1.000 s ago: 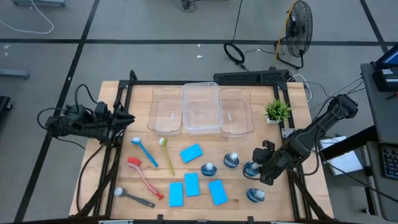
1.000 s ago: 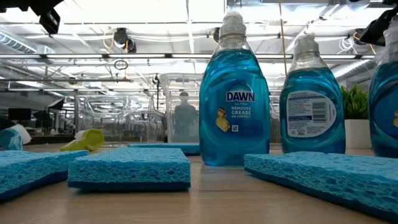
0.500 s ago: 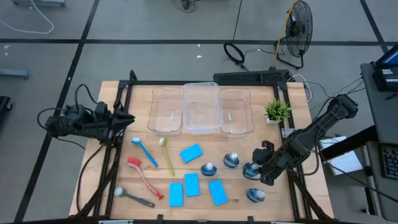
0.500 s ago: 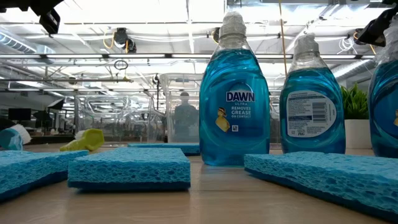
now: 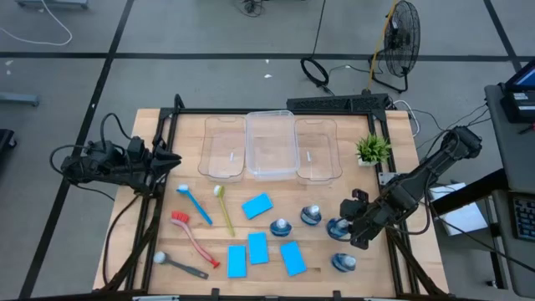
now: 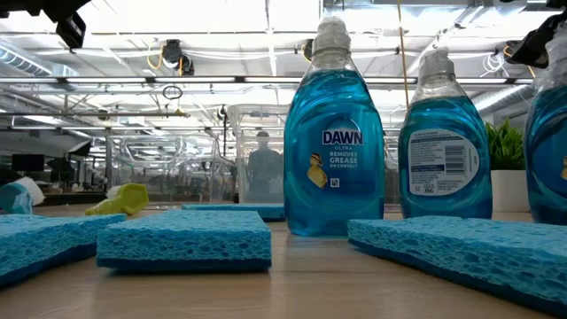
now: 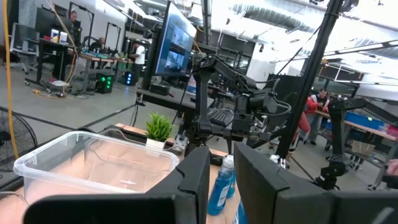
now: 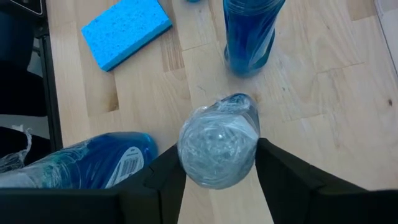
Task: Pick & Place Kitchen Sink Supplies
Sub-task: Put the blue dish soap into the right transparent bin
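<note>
Four blue-liquid bottles stand upright at the table's right: bottle one (image 5: pixel 281 227), bottle two (image 5: pixel 311 216), bottle three (image 5: pixel 337 227) and bottle four (image 5: pixel 343 262). Four blue sponges lie flat, among them a far sponge (image 5: pixel 257 205) and a near sponge (image 5: pixel 292 257). To the left lie the blue brush (image 5: pixel 194 205), yellow-green brush (image 5: pixel 224 209), red brush (image 5: pixel 194 237) and grey-black brush (image 5: pixel 180 265). My right gripper (image 5: pixel 343 222) is above bottle three, part open. My left gripper (image 5: pixel 171 158) waits at the table's left edge, its fingers nearly together and holding nothing. My right gripper has bottle three's pale cap (image 8: pixel 217 154) between its two fingers (image 8: pixel 277 174), not yet gripped. The fingers come from above, pointing down. The bottle stands upright with its base on the table.
Three clear bins (image 5: pixel 271 145) sit side by side at the far edge, and a small green potted plant (image 5: pixel 373 149) stands to their right. Bottle four (image 8: pixel 93 165) and bottle two (image 8: pixel 249 37) stand close beside bottle three. Bare wood shows near the left and near edges.
</note>
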{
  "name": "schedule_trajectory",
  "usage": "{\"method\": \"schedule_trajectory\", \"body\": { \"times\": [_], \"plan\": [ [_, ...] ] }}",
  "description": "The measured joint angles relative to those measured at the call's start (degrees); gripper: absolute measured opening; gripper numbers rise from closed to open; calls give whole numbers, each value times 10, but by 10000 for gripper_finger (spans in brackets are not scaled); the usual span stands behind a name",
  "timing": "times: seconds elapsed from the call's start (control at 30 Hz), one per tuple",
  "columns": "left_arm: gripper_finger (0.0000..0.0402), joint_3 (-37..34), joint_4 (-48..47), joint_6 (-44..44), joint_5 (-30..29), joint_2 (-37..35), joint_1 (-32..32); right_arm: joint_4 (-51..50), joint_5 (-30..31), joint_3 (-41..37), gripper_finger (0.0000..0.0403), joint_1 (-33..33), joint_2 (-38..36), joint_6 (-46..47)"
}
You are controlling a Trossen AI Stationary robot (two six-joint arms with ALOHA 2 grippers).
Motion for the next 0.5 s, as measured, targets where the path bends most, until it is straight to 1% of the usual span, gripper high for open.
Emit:
{"method": "schedule_trajectory", "body": {
  "times": [0.27,0.5],
  "plan": [
    [77,0,0,0,0,0,0,4,0,-1,171,0,0,-1],
    [77,0,0,0,0,0,0,3,-1,-1,151,0,0,10]
  ]
}}
